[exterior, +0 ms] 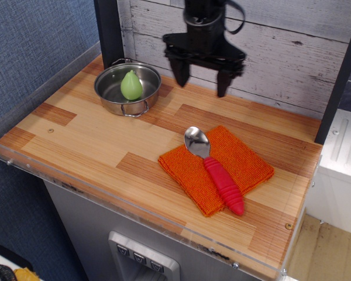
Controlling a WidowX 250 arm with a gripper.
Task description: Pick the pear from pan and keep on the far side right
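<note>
Sitting in pan (112, 97): pear (131, 85) | tool (201, 81) to its right, raised, fingers spread, empty

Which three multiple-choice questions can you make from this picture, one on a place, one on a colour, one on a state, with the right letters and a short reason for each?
1. Where is the pear?
A. inside the pan
B. on the cloth
C. on the bare wood

2. What colour is the handle of the spoon?
A. blue
B. red
C. black

3. How is the hand?
A. shut on the pear
B. shut on the spoon
C. open and holding nothing

Answers:
1 A: the pear stands within the pan's steel walls.
2 B: the handle lying on the orange cloth is red.
3 C: its two fingers are spread apart in the air, beside the pan.
</note>
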